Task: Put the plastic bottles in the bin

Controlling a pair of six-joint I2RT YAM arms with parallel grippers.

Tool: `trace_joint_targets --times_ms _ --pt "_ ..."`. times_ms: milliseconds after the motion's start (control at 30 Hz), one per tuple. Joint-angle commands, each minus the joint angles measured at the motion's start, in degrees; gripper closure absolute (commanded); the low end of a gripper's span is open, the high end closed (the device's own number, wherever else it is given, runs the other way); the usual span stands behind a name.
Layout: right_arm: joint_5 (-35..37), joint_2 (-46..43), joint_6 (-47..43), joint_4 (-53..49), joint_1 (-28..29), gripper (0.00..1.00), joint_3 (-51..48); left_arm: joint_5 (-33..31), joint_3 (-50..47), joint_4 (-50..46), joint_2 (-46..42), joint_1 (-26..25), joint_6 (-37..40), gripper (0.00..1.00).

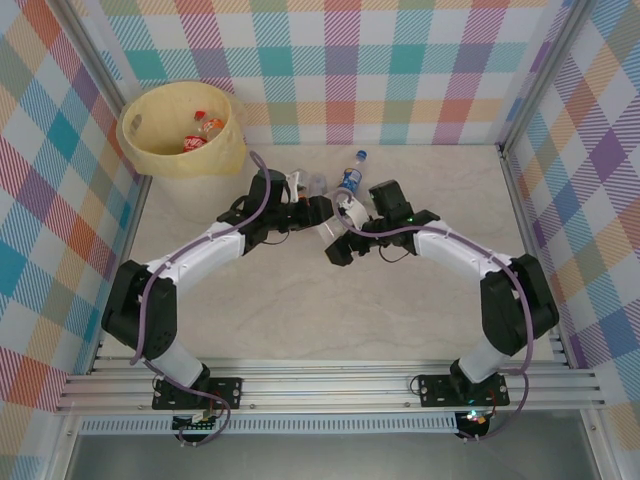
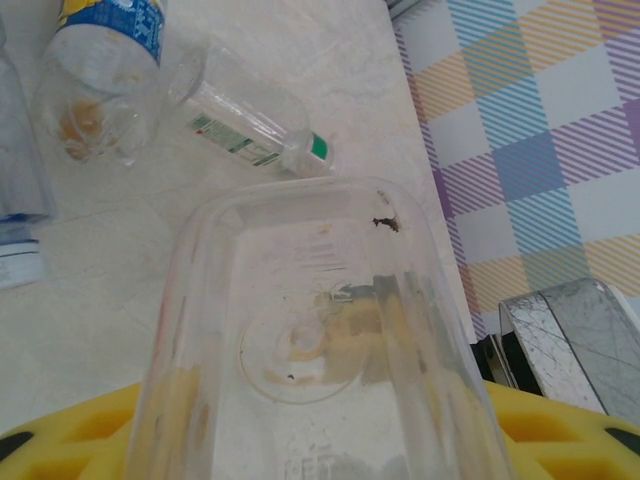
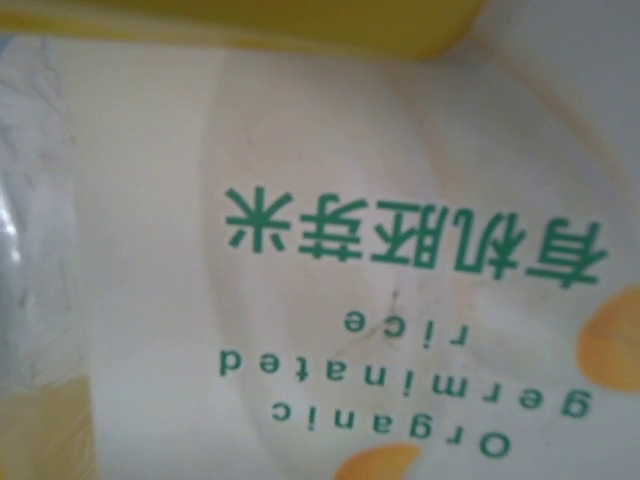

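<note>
**A:** Where does the bin point(image 1: 225, 150) lie from the grippers?

**B:** In the far left corner of the table point(image 1: 300, 320), with red-labelled bottles point(image 1: 200, 135) already inside. Both grippers meet mid-table, well apart from it. The left gripper point(image 1: 318, 210) is the nearer, so the carry should run back and leftward.

**A:** Is it holding anything?

**B:** Its yellow fingers point(image 2: 60, 440) flank a clear bottle point(image 2: 320, 330), seen base-on. I judge it clamped, with the long axis running out along the fingers.

**A:** And the right gripper point(image 1: 340, 235)?

**B:** It is hard against a white rice label point(image 3: 400, 260). I cannot tell whether its jaws are apart.

**A:** Any other bottles?

**B:** A blue-labelled bottle point(image 2: 105, 60) and a green-capped bottle point(image 2: 255, 135) lie just beyond, toward the far edge.
</note>
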Motion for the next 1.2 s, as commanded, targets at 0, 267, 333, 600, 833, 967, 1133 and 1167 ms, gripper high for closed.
trace_joint_targets --times_ms 0,267,333,600,833,967,1133,1167 --pt "-0.49 -4.21 -3.11 -2.35 -0.83 0.0 0.37 -5.85 -1.7 1.46 -1.71 1.16 -0.07 0.55" --pt "-2.56 -9.21 -6.47 -6.15 -4.54 0.0 -0.78 -2.79 -0.63 2.75 -5.16 5.06 -1.86 0.56" --pt "-2.3 -10.97 -6.37 -5.33 -5.2 0.0 -1.52 -2.54 0.49 2.2 -6.58 6.15 -1.52 0.56" --pt "14.01 -16.53 1.06 7.05 -5.52 0.0 -5.69 -22.75 12.34 -8.58 -13.94 9.92 5.75 0.52" --pt "21.43 -17.97 4.59 10.4 -5.51 0.0 -5.76 -40.5 23.92 -6.57 -12.29 13.11 14.23 0.51" --pt "22.64 -19.35 6.59 10.92 -5.52 0.0 -5.93 -48.68 30.44 -6.48 -7.38 15.26 20.02 0.52" --pt "25.01 -20.75 6.95 11.37 -5.45 0.0 -6.2 -55.98 32.77 -0.51 -1.9 20.51 24.17 0.51" --pt "25.32 -20.77 6.84 11.3 -5.52 0.0 -6.2 -56.15 33.05 0.83 -0.63 21.79 24.67 0.51"
